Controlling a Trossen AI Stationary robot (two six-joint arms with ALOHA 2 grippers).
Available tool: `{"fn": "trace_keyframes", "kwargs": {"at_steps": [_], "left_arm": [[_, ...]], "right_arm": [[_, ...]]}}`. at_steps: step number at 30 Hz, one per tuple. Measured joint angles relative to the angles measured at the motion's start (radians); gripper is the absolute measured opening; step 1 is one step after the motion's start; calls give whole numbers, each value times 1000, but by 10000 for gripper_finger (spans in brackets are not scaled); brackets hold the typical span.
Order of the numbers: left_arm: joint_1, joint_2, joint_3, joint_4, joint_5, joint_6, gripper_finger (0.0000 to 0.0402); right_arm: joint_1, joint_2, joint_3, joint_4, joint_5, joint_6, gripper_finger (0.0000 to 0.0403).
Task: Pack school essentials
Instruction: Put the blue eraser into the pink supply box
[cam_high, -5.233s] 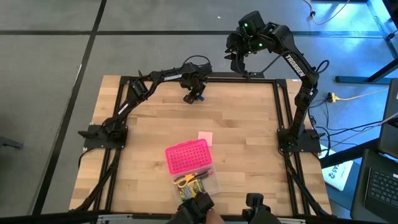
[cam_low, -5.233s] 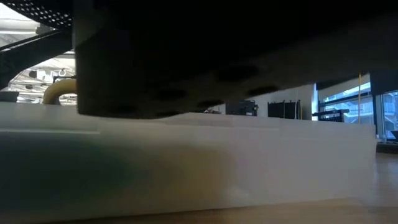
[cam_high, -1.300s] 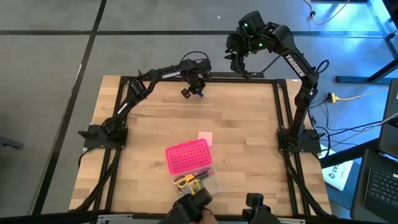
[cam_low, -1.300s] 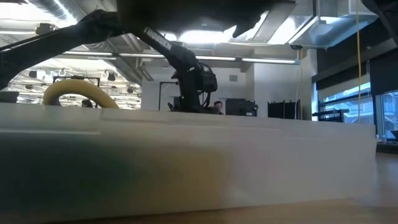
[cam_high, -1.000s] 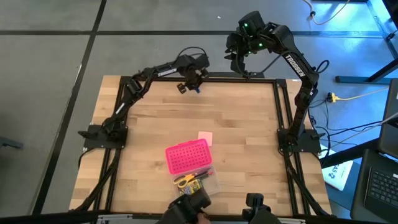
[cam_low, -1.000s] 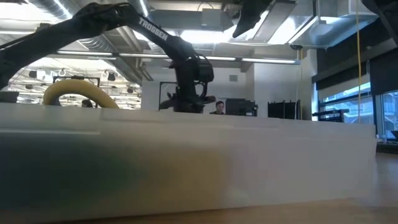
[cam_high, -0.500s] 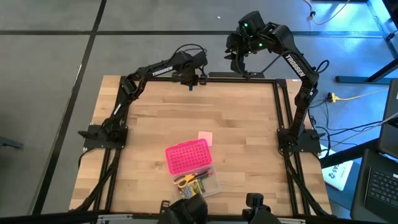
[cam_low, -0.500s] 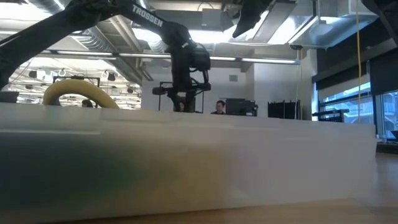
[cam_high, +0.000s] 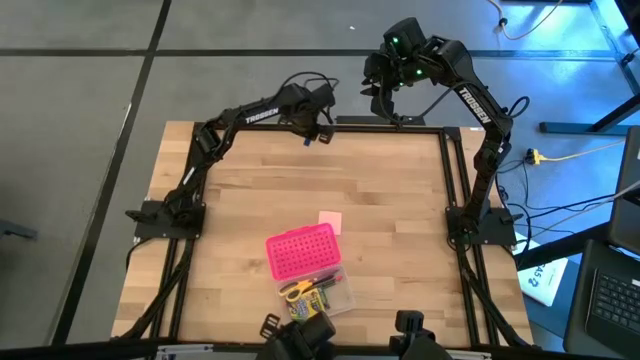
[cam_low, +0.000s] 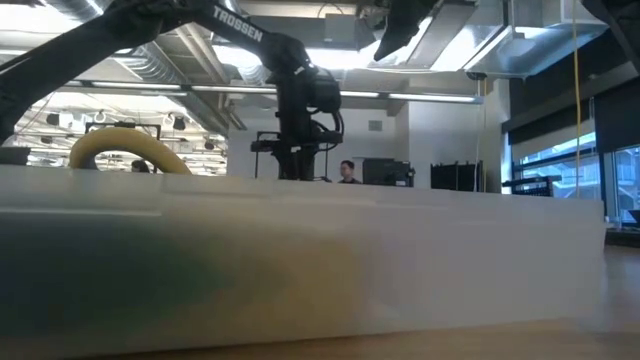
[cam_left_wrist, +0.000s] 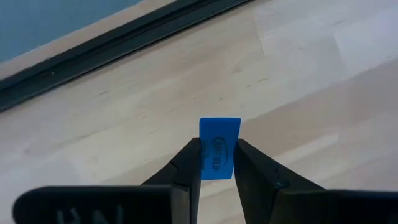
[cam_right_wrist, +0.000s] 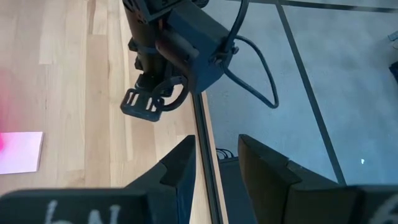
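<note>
gripping: left gripper (cam_left_wrist: 217, 163) pinches the blue piece (cam_left_wrist: 219, 148) between its two fingers, upright, its top edge standing clear above the fingertips
blue piece place: held above the wooden table (cam_high: 240, 200) near the far edge, just inside the black frame rail (cam_left_wrist: 118, 43)
left gripper place: at the table's far edge, a little left of the middle (cam_high: 312, 132); in the low view it hangs from its arm in the background (cam_low: 298, 150)
box: pink dotted box (cam_high: 302, 250) lies open near the front of the table, its clear half (cam_high: 322, 288) toward the front edge
in the clear half: scissors (cam_high: 295, 291) with yellow handles, crayon box (cam_high: 318, 295) beside them, pens (cam_high: 325, 276) along the pink side
pad: pink pad (cam_high: 330, 222) flat on the table, just beyond the box's far right corner, well apart from the left gripper
right gripper: raised past the table's far edge, over the floor (cam_high: 385, 95); its fingers (cam_right_wrist: 180, 163) stand narrowly apart, gripping nothing
low view front: a pale wall of the box fills the lower frame, with a yellow loop showing above it
</note>
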Motion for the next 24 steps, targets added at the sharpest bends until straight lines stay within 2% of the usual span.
{"fn": "trace_keyframes", "kwargs": {"at_steps": [5, 13, 21, 24], "left_arm": [[0, 0, 0, 6, -4, 145, 72], [-2, 1, 0, -3, 21, 189, 70], [-14, 2, 0, -50, 35, 351, 69], [-30, 2, 0, -81, 80, 422, 69]], "right_arm": [[0, 0, 0, 0, 0, 0, 123], [0, 0, 0, 0, 0, 0, 123], [0, 0, 0, 0, 0, 0, 123], [0, 0, 0, 0, 0, 0, 123]]}}
